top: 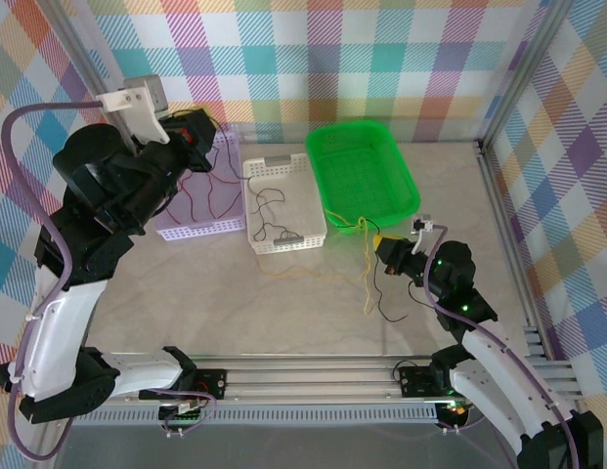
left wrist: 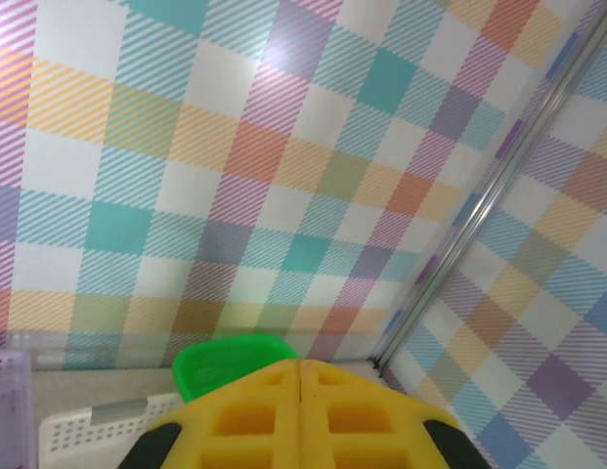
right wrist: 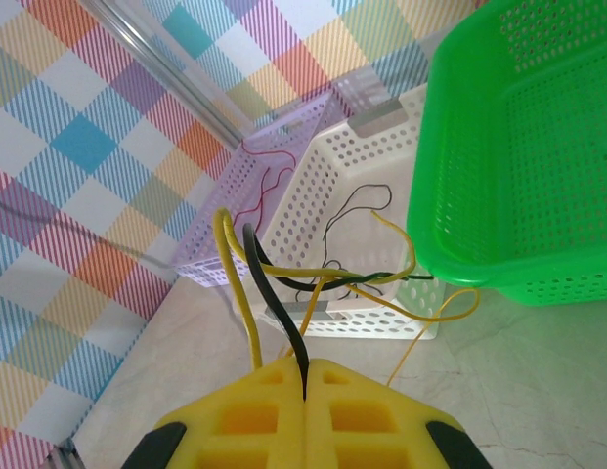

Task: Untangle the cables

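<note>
- The right gripper (right wrist: 305, 369) is clamped tight on a black cable (right wrist: 272, 293), which runs straight into the seam between its yellow fingers (right wrist: 235, 420).
- A yellow cable (right wrist: 233, 259) rises right beside the black one.
- Both arch forward and cross in a loose tangle just in front of the white basket (right wrist: 313, 186), near the corner of the green basket (right wrist: 518, 147).
- Seen from above, the yellow and black strands trail across the table (top: 283, 313) between that gripper and the two baskets.
- A second black cable (top: 269, 202) lies inside the white basket.
- A red cable (right wrist: 269, 171) sits in the lilac basket (top: 200, 230).
- The left gripper (left wrist: 301, 366) is raised above the lilac basket, its fingers pressed together and aimed at the checked wall (left wrist: 283, 147).
- A dark cable hangs from them down toward the white basket.
</note>
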Robot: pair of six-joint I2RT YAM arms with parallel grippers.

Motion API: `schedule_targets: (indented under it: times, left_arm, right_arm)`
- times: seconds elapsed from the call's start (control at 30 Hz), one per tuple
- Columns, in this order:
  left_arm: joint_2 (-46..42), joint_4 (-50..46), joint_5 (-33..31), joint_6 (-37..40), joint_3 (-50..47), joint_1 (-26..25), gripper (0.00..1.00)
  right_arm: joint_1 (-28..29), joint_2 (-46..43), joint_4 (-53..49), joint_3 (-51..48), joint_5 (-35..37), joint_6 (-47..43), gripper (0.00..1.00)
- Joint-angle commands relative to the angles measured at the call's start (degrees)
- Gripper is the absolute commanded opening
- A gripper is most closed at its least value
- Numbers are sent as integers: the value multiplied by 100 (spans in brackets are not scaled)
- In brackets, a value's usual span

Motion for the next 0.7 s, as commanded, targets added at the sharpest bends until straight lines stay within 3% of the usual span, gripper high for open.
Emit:
schedule_targets:
  times: [0.0, 0.43, 0.67]
  left_arm:
    - [232, 301, -155, 255, 254, 58, 0]
    - [1158, 1050, -680, 797, 410, 58, 0]
    - [1597, 1182, -800, 824, 850, 93, 0]
  right_arm:
    - [-16, -215, 249, -106, 229, 91, 0]
    - [-15, -964, 90, -239, 357, 107, 0]
    - [-15, -887, 212, -256, 196, 194, 0]
